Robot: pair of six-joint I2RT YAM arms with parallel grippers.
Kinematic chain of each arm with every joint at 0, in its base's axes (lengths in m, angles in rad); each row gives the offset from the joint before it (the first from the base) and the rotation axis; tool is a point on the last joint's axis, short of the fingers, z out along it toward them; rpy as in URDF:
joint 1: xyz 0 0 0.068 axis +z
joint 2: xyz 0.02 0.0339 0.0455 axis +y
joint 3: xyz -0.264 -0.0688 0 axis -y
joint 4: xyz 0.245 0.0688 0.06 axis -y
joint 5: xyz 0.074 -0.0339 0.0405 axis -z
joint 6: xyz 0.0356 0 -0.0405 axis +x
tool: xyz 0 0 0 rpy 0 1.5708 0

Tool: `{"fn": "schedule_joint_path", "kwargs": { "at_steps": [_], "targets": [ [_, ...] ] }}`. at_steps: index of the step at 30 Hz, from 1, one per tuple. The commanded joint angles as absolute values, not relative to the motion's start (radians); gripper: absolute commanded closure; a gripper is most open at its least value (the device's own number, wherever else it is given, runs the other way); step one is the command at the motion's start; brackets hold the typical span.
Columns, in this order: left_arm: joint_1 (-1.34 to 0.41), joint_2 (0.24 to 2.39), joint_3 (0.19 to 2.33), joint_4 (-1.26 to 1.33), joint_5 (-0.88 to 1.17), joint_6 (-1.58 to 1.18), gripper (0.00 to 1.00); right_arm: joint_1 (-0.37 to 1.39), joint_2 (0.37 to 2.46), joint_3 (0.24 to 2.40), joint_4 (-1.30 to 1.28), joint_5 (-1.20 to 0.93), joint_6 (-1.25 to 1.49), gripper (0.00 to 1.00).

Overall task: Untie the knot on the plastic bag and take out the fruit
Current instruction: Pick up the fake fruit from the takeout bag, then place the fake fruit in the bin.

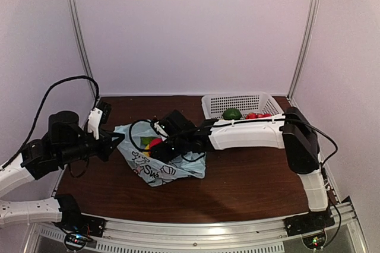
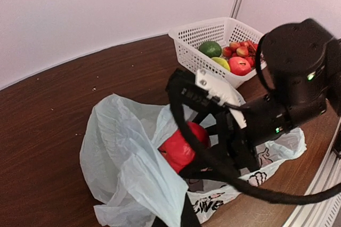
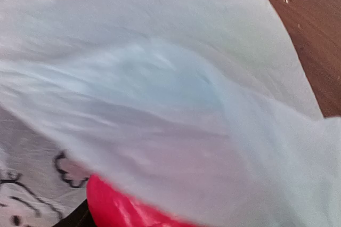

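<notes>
Plastic bag [image 1: 151,171] lies open, its left edge pinched by left gripper [image 1: 114,141]; jaws of right gripper [image 1: 158,146] flank red fruit [image 2: 178,151] inside (grip unclear).

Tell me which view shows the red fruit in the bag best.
Left wrist view: the red fruit shows large in the open plastic bag. Top view gives only a small red spot; right wrist view, only its edge.

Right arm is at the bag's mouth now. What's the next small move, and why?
Probably lift the red fruit up out of the bag with the right gripper, once its grip is sure. The left gripper pinches the plastic bag at its rim, holding the mouth open, and the red fruit is exposed between the right gripper's jaws, though whether they grip it is unclear, with loose film draped close above it.
</notes>
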State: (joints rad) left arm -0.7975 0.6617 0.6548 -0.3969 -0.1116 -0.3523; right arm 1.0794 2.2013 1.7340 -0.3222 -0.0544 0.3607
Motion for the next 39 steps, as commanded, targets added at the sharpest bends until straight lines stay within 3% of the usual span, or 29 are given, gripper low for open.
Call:
{"fn": "schedule_joint_path", "kwargs": {
  "at_steps": [1,18,21,26,32,39],
  "targets": [
    [-0.788,0.733,0.719,-0.405,-0.084,-0.254,1.0,1.072,2.049,1.725,-0.194,-0.132,0.333,0.52],
    [-0.69,0.804,0.783,-0.415,-0.075,-0.084,1.0,1.073,1.738,1.485,-0.026,-0.331,0.311,0.5],
    [-0.68,0.826,0.791,-0.423,-0.079,-0.068,1.0,1.072,1.64,1.449,-0.055,-0.286,0.303,0.5],
    [-0.676,0.858,0.798,-0.431,-0.106,-0.07,1.0,1.061,1.484,1.39,-0.164,-0.02,0.277,0.48],
    [-0.672,0.856,0.802,-0.451,-0.174,-0.068,1.0,0.921,1.419,1.319,-0.301,0.127,0.275,0.48],
    [-0.669,0.846,0.799,-0.454,-0.2,-0.072,1.0,0.65,1.511,1.253,-0.307,0.062,0.247,0.48]
  ]
}}
